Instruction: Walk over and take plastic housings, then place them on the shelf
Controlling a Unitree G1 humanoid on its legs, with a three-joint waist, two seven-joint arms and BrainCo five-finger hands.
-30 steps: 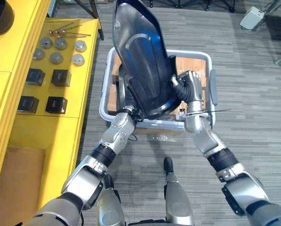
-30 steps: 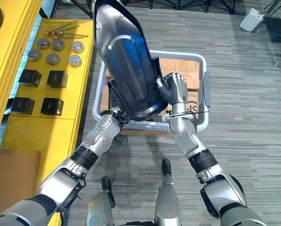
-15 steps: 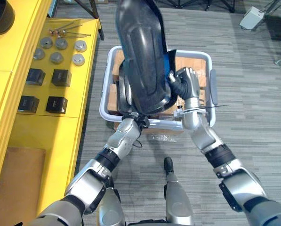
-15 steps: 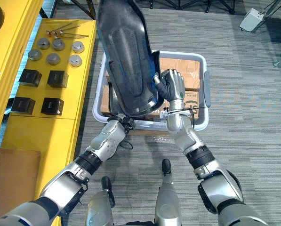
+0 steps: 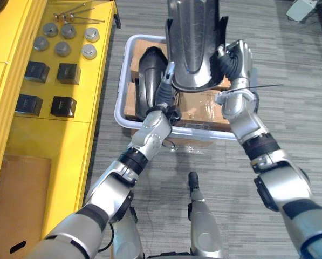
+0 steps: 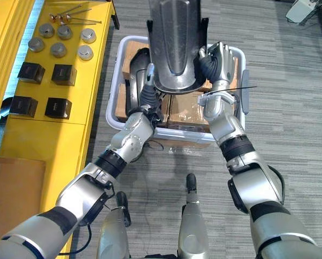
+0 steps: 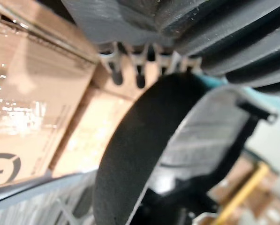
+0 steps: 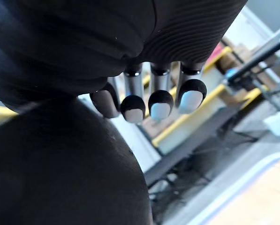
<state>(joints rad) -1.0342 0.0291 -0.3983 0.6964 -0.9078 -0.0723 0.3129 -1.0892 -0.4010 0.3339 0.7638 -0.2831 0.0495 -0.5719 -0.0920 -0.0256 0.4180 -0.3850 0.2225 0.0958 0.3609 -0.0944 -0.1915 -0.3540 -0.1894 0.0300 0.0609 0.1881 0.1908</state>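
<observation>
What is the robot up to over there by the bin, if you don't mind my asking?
The robot holds a large dark plastic housing upright in its right hand above a pale bin on the floor. Its right hand grips one side edge, while its left hand is open near the lower end with straight fingers. A second dark housing lies in the bin beside cardboard boxes. The yellow shelf on the robot's left carries metal discs and black boxes; the held housing is not yet on it.
</observation>
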